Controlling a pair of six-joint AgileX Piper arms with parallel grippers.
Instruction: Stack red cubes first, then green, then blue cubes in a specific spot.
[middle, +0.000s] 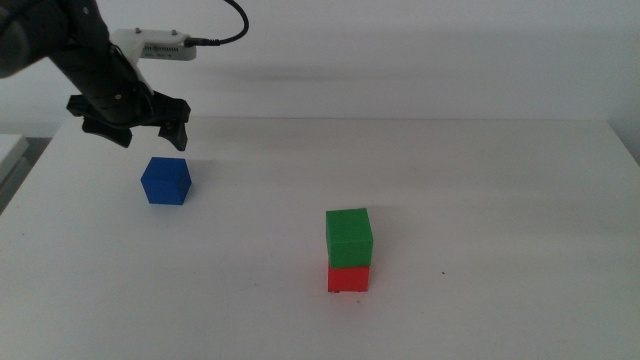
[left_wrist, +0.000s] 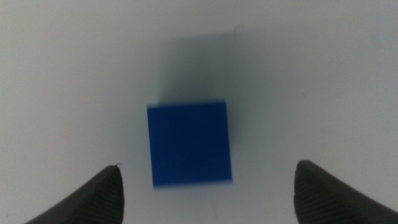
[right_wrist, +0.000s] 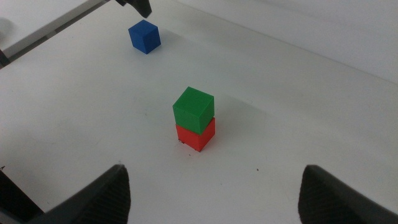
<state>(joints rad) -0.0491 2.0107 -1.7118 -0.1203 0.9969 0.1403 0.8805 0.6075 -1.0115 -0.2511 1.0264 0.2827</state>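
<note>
White tabletop (middle: 480, 180) pretty much everywhere, matte and plain, with a pale wall behind it and a couple of tiny dark specks on the surface near the stack.

Starting at the left: the left gripper (middle: 150, 128) hangs in the air up around 10 o'clock in the middle view, jaws spread wide, holding nothing. A black cable runs off the top of its arm. Right below it, just toward 5 o'clock from the jaw tips, the blue cube (middle: 166, 181) sits flat on the table by itself. From the left wrist camera the blue cube (left_wrist: 189, 144) lies between the two spread jaws, clear gaps on both sides, not touching either one.

Moving right, well apart from the blue one, about 5 o'clock from picture centre: the green cube (middle: 349, 237) sits on top of the red cube (middle: 348, 277), twisted a little off square with it. The red cube rests on the table.

The right gripper (right_wrist: 214, 196) only shows in its own wrist camera, jaws wide apart and empty, looking at the stack from a distance.
</note>
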